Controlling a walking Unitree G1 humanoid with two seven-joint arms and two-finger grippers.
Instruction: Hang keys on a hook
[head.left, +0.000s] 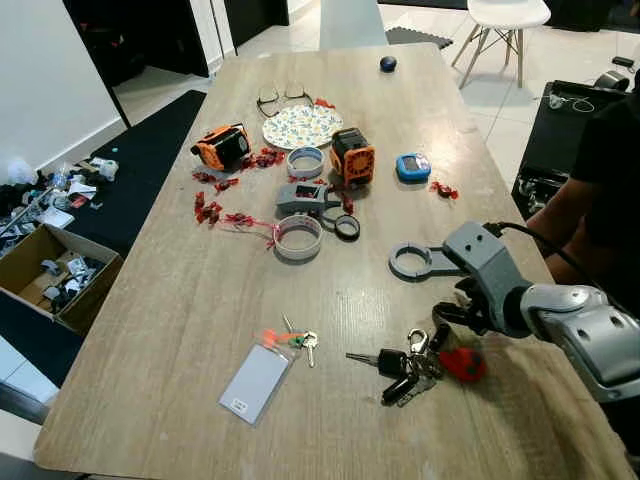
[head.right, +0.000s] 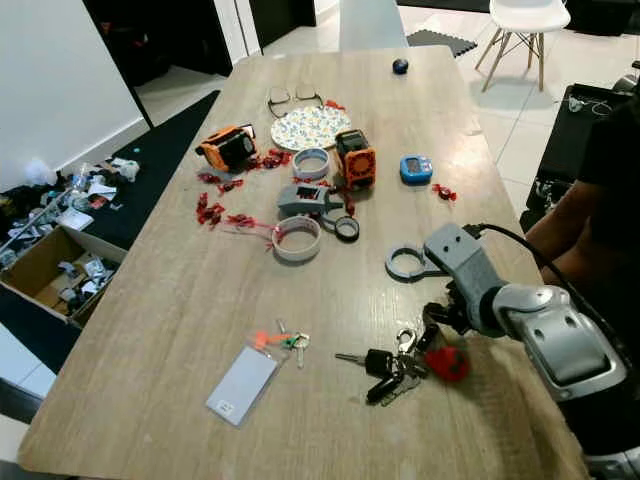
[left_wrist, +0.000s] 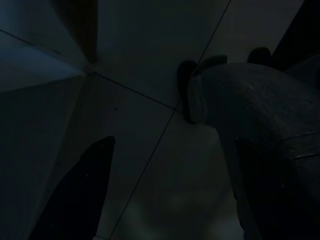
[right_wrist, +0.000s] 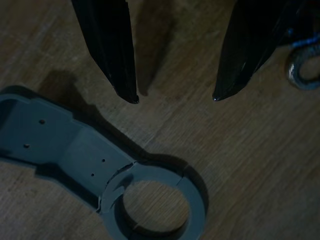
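R gripper fingers spread, empty, just above table btwn grey ring bracket & keys; L fingers can't tell.

The right arm is silver metal with a rounded, glossy casing. A matte grey boxy wrist block sits behind the fingers, and a black cable loops back from it. The right gripper has two long black fingers tapering to narrow tips.
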